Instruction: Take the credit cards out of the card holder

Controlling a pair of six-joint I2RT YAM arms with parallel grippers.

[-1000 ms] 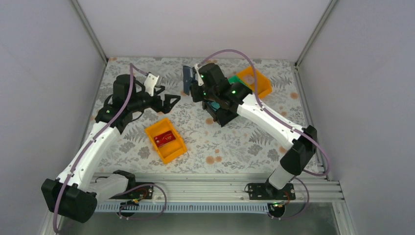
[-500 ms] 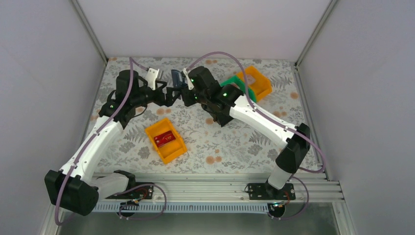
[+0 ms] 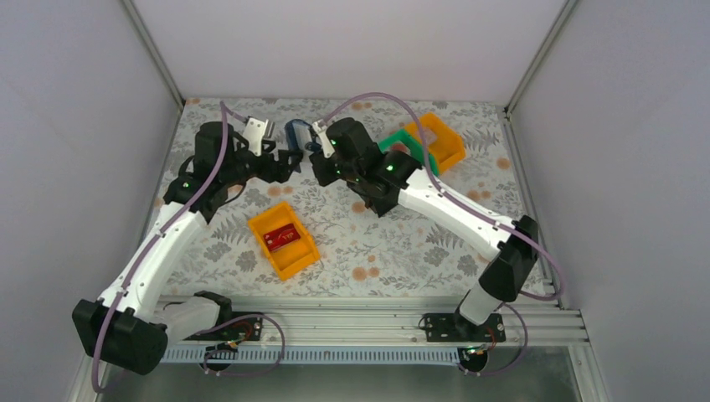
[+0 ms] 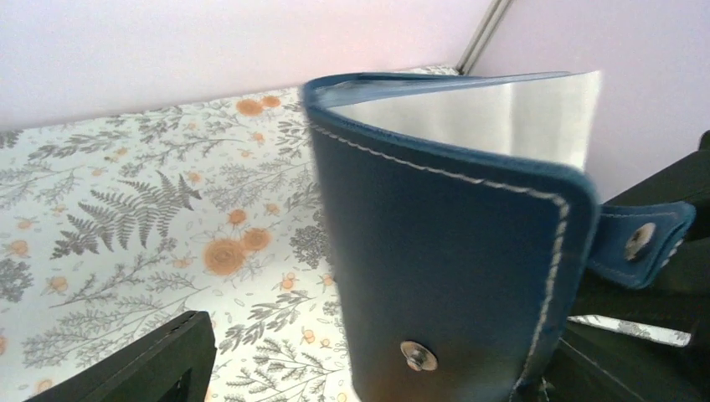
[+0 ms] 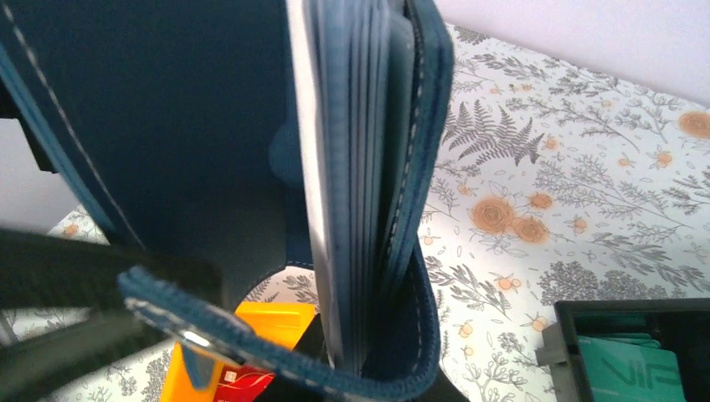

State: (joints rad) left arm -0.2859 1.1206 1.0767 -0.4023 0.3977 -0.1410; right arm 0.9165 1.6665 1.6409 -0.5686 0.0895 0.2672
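From above, the card holder (image 3: 294, 132) is up off the floral worktop (image 3: 402, 243), standing on edge and folded partly open. The right hand (image 3: 308, 149) is just right of it, pinched onto its lower edge. The left hand (image 3: 285, 161) sits just left of and below the card holder, its jaws spread. Well below the card holder, an orange bin (image 3: 295, 260) carries a red card (image 3: 280, 238). To the card holder's right lie a green bin (image 3: 393, 142) and, beyond that, a second orange bin (image 3: 452, 151).

The left wrist view has the card holder's navy outer cover filling the middle, with a pale sheet showing inside the fold. Its snap tab (image 4: 640, 243) hangs off to the right. One left finger (image 4: 151, 364) stands well apart to the left of the cover. The other is close by at the cover's lower right, and whether it touches cannot be told.

In the right wrist view, the card holder's stacked sleeves (image 5: 360, 167) are seen edge-on. To their lower right, a black bin (image 5: 586, 314) holds a teal card (image 5: 628, 364).
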